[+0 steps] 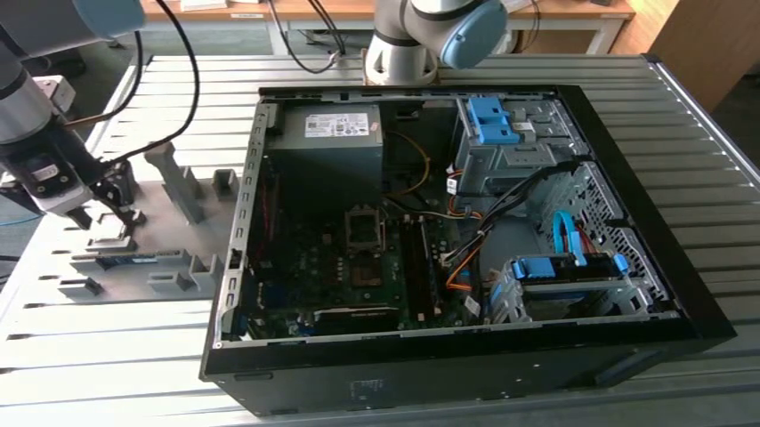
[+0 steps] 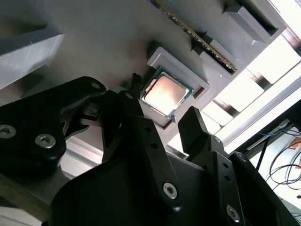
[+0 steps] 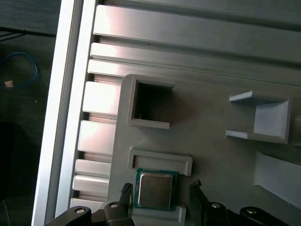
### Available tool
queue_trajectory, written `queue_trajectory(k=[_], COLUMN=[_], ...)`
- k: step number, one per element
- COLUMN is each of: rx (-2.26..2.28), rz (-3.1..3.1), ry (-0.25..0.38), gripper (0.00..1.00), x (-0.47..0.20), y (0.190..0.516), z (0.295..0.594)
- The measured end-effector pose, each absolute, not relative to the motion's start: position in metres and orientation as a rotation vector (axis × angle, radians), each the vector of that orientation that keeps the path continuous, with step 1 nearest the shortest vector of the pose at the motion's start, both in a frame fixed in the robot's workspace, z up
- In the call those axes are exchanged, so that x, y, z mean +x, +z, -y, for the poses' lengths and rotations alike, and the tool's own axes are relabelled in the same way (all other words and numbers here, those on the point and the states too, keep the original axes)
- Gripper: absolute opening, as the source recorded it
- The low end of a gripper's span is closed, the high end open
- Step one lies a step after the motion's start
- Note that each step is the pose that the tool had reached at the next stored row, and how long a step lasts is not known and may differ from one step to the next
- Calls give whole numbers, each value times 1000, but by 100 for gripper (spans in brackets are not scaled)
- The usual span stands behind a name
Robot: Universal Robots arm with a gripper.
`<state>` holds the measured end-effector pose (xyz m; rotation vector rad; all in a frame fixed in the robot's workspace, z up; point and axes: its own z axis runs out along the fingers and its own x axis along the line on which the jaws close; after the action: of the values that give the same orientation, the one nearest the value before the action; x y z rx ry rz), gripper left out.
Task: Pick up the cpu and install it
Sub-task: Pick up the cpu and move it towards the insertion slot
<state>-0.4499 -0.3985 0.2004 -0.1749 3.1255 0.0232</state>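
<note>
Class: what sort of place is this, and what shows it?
Probably a robotics lab bench for computer assembly: a robot arm at a slotted aluminium table, an open computer case, and a cpu seated in a grey fixture tray.

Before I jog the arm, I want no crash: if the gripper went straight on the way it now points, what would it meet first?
Most likely the cpu, lying face-up in its grey holder. The gripper points at it with jaws open to either side; the gap above it is unclear.
</note>
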Motion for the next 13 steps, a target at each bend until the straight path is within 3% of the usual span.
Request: queue_trajectory(k=[13], rx=[-176], rz=[-3125], ry=[23], gripper=[59], x=[-449], y=[187], z=[398])
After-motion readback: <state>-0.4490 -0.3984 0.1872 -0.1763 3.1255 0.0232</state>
